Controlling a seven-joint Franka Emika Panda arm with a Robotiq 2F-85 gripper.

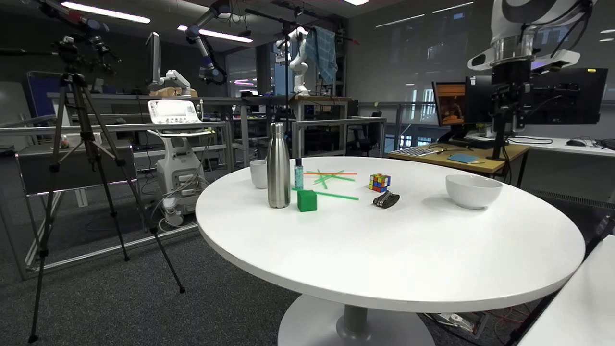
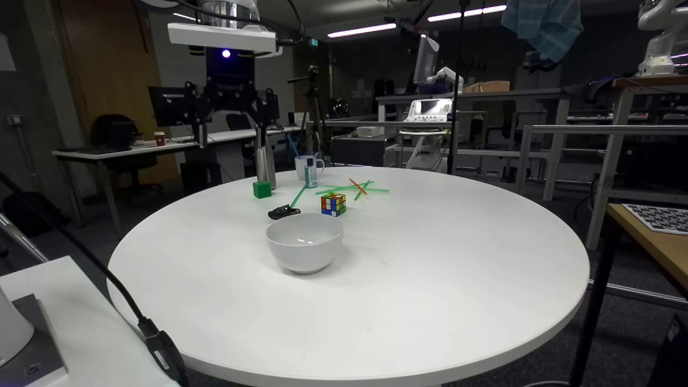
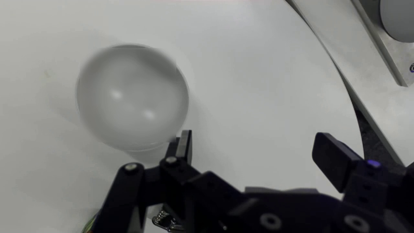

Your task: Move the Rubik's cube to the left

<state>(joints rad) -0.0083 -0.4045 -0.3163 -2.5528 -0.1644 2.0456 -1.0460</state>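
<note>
One gripper (image 2: 232, 140), jaws wide apart, above the table (image 2: 430, 301): one Rubik's cube (image 2: 333, 205), one bowl (image 2: 305, 255), one steel bottle (image 1: 278, 168).

Rubik's cube (image 1: 379, 182) on table (image 1: 384, 259); between bottle (image 1: 278, 168) and bowl (image 1: 473, 191)

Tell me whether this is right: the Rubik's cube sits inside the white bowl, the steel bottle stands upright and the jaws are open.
Wrong on one point: the Rubik's cube is not in the white bowl; it rests on the table, apart from it, as both exterior views show. The steel bottle does stand upright and the jaws are open.
</note>
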